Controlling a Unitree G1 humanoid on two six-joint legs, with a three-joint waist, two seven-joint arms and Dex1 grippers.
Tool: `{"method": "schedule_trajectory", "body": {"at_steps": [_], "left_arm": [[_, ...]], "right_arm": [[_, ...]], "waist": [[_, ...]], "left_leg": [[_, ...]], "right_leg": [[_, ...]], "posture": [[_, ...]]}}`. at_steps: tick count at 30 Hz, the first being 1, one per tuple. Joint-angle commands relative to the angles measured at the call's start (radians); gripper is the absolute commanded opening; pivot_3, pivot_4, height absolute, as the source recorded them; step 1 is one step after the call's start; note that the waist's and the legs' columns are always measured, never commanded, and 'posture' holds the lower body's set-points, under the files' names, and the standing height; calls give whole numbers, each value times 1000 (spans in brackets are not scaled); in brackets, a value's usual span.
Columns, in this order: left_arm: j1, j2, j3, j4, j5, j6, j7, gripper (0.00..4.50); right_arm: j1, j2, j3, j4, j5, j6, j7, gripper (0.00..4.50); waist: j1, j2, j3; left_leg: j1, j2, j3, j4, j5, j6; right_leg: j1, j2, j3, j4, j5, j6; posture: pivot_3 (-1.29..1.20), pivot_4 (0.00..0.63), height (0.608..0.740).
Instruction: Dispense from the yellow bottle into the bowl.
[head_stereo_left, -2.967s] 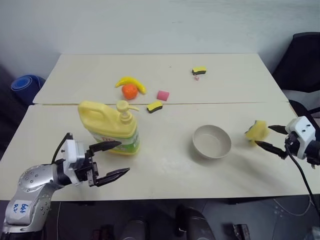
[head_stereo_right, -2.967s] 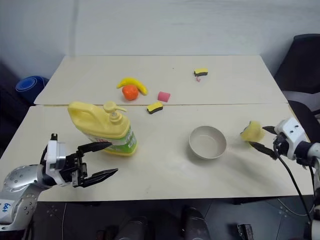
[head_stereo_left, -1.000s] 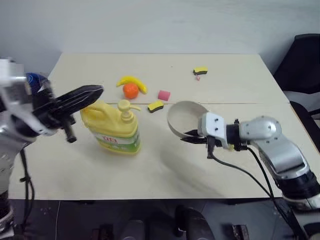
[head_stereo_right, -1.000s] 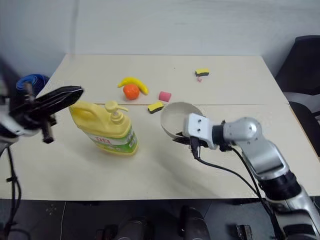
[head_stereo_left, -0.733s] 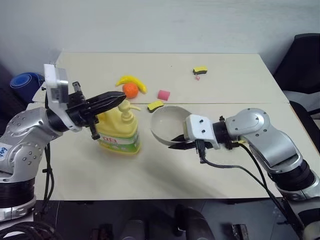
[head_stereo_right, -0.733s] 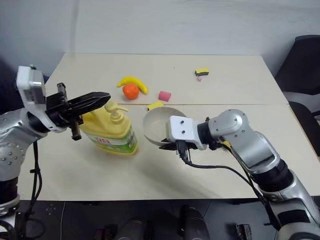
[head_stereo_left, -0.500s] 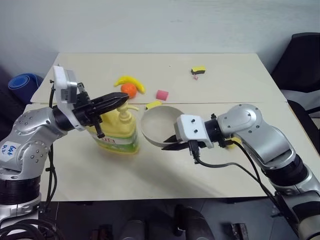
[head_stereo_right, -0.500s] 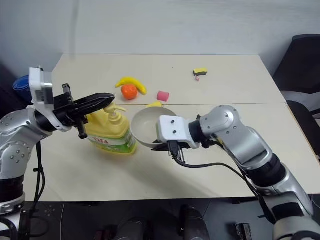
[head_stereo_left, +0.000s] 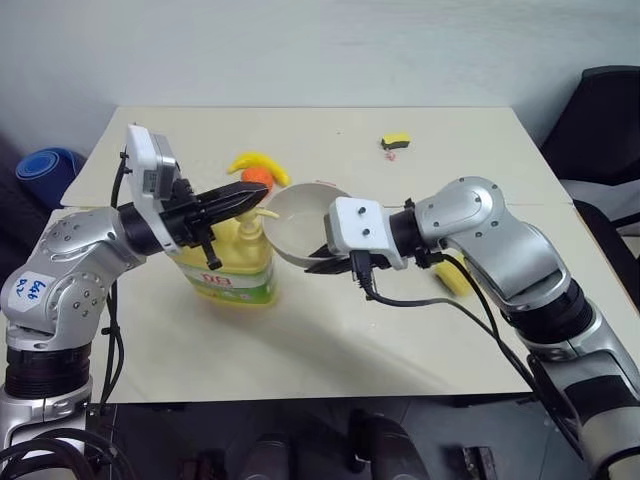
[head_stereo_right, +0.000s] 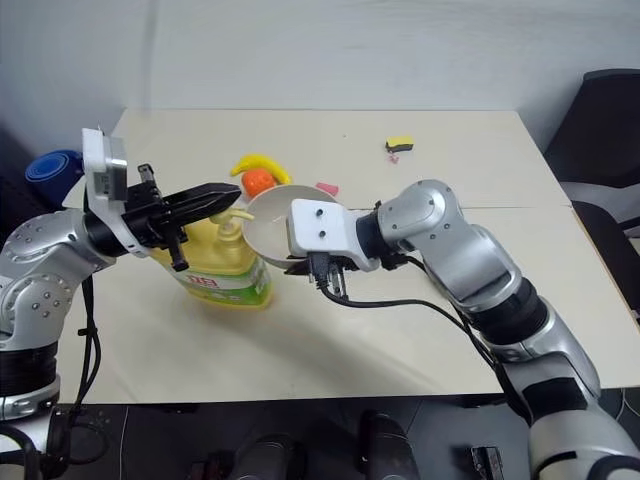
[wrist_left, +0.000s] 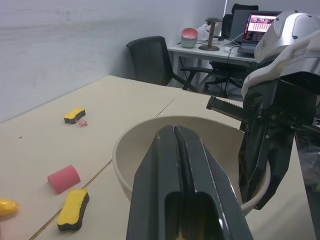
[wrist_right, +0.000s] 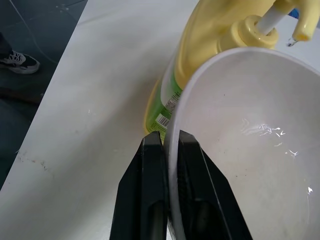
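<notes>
The yellow bottle (head_stereo_left: 236, 268) stands upright on the table's left side, its pump head partly hidden behind my left gripper (head_stereo_left: 256, 190). That gripper is shut with nothing in it and hovers level just over the pump. My right gripper (wrist_right: 171, 142) is shut on the near rim of the beige bowl (head_stereo_left: 296, 218). It holds the bowl off the table, tilted, right beside the bottle. In the right wrist view the pump spout (wrist_right: 303, 29) hangs over the bowl's far rim with a drop under it. The left wrist view has the bowl (wrist_left: 122, 151) just beyond my shut fingers.
A banana (head_stereo_left: 252, 160) and an orange (head_stereo_left: 263, 176) lie behind the bottle. A pink block (wrist_left: 64, 178) and a yellow-black sponge (wrist_left: 73, 210) lie near the table seam, another sponge (head_stereo_left: 396, 141) farther back. A yellow sponge (head_stereo_left: 453, 276) lies under my right arm. A black chair (head_stereo_left: 606, 120) stands right.
My right gripper has carried the bowl left and up, from the table's middle to beside the bottle's pump. My left gripper has come in over the pump head and has shut.
</notes>
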Motion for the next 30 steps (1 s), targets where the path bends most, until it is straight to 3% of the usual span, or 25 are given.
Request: {"method": "schedule_trajectory", "body": {"at_steps": [1,20,25,30], "left_arm": [[52,14,-59,10,40,108,41,29],[127,-52,-66,16,49,116,134,29],[74,-119,81,-23,-40,-25,61,29],[94,-12,205,-42,-83,-99,-138,29]], "right_arm": [[-41,20,-4,-18,2,-1,-2,0],[-8,36,5,-36,-2,25,-18,0],[32,12,-38,-21,-6,-12,-37,0],[199,-122,-107,117,-53,-252,-16,0]], "waist": [[0,0,0],[-1,10,-13],[0,7,-11],[1,-1,-6]], "left_leg": [[0,0,0,0,0,0],[3,-1,0,0,0,-1],[2,0,0,0,0,-1],[-3,-1,-1,0,0,0]], "right_leg": [[0,-1,0,0,0,0],[2,-5,0,2,0,0],[1,-5,0,1,0,0],[-1,-4,-3,-2,0,0]], "posture": [[0,150,740],[0,150,740],[0,150,740],[0,150,740]]}}
